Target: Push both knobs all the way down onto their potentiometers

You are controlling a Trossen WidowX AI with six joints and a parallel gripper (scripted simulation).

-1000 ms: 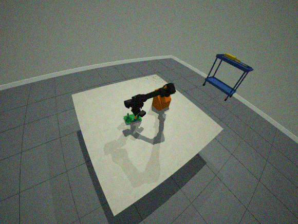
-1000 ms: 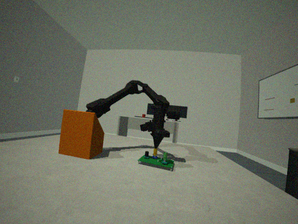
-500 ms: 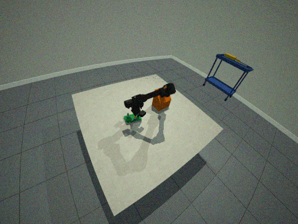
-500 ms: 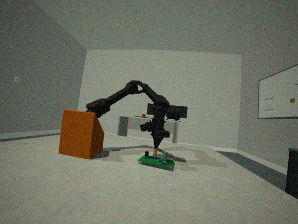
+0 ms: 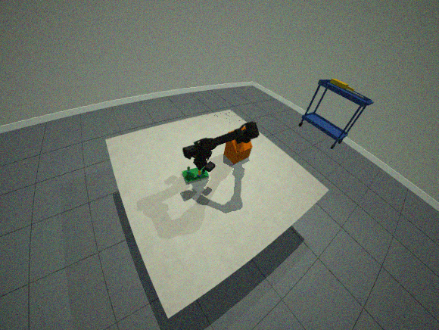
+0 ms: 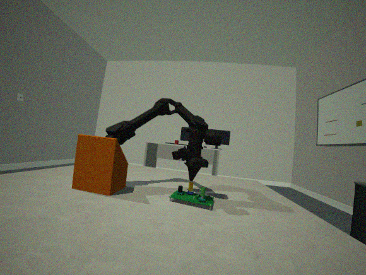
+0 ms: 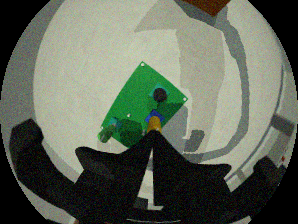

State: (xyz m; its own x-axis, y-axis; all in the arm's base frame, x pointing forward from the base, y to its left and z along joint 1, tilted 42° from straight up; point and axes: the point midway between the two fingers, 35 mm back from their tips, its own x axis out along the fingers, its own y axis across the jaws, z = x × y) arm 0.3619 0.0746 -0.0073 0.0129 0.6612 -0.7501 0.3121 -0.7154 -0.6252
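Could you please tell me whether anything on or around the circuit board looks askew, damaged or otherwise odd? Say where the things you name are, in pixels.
Nothing stands out: the circuit board (image 5: 191, 175) (image 6: 189, 198) (image 7: 131, 96) looks whole, and its black knob (image 6: 180, 188) (image 7: 160, 94), yellow knob (image 6: 190, 186) (image 7: 154, 123) and green knob (image 6: 202, 190) (image 7: 106, 133) stand on it. Fine cracks would be too small to see.

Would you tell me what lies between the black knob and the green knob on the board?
The yellow knob, as the exterior view shows.

One circuit board (image 5: 194, 175) (image 6: 192, 198) (image 7: 131, 95), apparently three knobs, one arm (image 5: 227, 138) (image 6: 145, 118), two monitors, one cart (image 5: 350, 95).
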